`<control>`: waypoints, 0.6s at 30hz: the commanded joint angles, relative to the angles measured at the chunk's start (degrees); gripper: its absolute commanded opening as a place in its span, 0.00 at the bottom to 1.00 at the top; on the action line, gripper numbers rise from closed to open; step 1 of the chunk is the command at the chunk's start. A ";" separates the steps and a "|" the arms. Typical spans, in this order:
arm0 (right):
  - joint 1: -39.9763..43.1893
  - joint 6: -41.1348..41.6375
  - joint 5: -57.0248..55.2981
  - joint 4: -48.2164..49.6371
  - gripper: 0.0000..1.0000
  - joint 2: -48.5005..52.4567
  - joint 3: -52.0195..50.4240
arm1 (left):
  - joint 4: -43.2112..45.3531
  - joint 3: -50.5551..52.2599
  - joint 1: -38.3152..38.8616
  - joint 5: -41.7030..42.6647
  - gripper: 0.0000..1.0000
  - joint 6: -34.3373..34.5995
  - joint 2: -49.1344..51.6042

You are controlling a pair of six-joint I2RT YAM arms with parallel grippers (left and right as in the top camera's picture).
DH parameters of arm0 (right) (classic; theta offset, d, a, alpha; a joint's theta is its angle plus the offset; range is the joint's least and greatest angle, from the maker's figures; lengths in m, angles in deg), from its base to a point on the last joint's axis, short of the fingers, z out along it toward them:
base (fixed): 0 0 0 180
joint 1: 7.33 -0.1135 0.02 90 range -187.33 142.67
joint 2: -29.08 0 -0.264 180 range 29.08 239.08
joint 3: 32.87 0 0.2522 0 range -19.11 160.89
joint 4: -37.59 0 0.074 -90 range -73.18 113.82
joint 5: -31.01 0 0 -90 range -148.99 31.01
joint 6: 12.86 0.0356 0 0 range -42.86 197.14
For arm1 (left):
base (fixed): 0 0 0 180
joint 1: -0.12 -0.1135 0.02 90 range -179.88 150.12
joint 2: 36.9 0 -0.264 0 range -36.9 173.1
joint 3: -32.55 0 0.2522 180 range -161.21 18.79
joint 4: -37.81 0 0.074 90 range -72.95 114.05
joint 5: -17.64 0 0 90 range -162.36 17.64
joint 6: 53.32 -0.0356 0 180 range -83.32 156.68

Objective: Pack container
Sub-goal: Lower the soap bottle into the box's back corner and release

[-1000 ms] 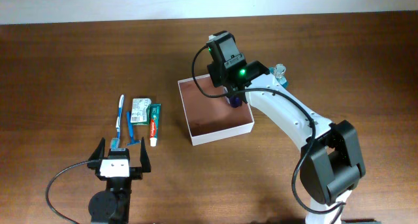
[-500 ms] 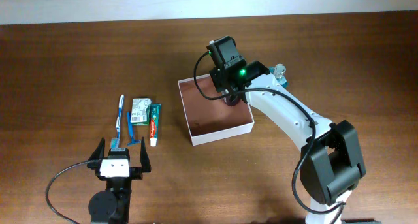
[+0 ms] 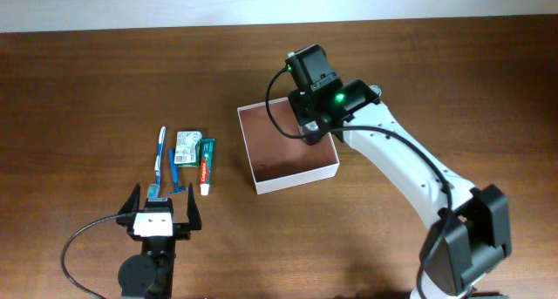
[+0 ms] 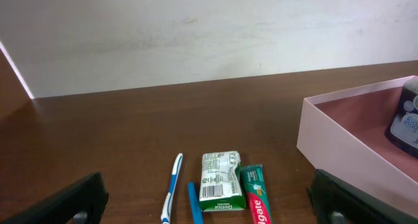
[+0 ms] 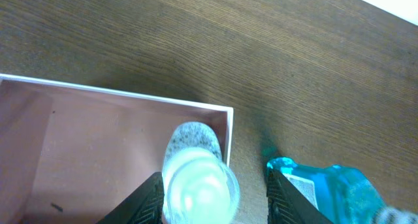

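The container (image 3: 295,176) is a square white-walled box with a pinkish-brown inside, right of the table's middle. A small dark bottle with a clear cap (image 3: 307,133) stands upright in its far right corner. My right gripper (image 3: 311,116) hovers over that corner. In the right wrist view its jaws (image 5: 215,201) are spread wider than the bottle's cap (image 5: 199,185), which sits between them over the container wall (image 5: 130,93). My left gripper (image 3: 161,214) is open and empty near the front edge. The left wrist view shows the container (image 4: 313,126) and the bottle (image 4: 406,119) at right.
A toothbrush (image 3: 159,151), a blue razor (image 3: 177,173), a green soap packet (image 3: 187,146) and a toothpaste tube (image 3: 207,164) lie together left of the container. A teal bottle (image 5: 326,185) stands just outside the container's right wall, mostly under the right arm (image 3: 392,151).
My right gripper has shifted a little right. The dark bottle stays standing in the container's corner. The left arm has not moved.
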 commanded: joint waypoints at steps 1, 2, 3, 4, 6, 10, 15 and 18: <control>0.26 -0.20 -0.24 -1.25 0.44 -1.49 -0.02 | 0.15 0.50 -0.33 0.63 0.99 -0.74 -0.55; 0.26 -0.20 -0.26 -1.66 0.43 -1.49 -0.02 | 0.15 0.48 -0.33 0.63 0.99 -0.74 -0.55; 0.26 -0.20 -0.26 -2.03 0.44 -1.49 -0.02 | 0.15 0.50 -0.33 0.61 0.99 -0.74 -0.55; 0.26 -0.20 -0.26 -2.40 0.43 -1.55 -0.02 | 0.15 0.48 -0.33 0.63 0.99 -0.74 -0.55; 0.26 -0.15 -0.24 -3.34 0.43 -2.12 0.00 | 0.15 0.48 -0.33 0.63 0.99 -0.74 -0.55; 0.26 1.51 -0.22 -5.86 0.43 -5.18 0.00 | 0.15 0.48 -0.33 0.63 0.99 -0.74 -0.55; 0.26 4.17 2.73 -10.60 0.52 -10.60 0.00 | 0.15 0.50 -0.33 0.63 0.99 -0.74 -0.55; 0.26 4.20 6.03 -14.67 0.52 -12.31 0.00 | 0.15 0.50 -0.33 0.63 0.99 -0.74 -0.55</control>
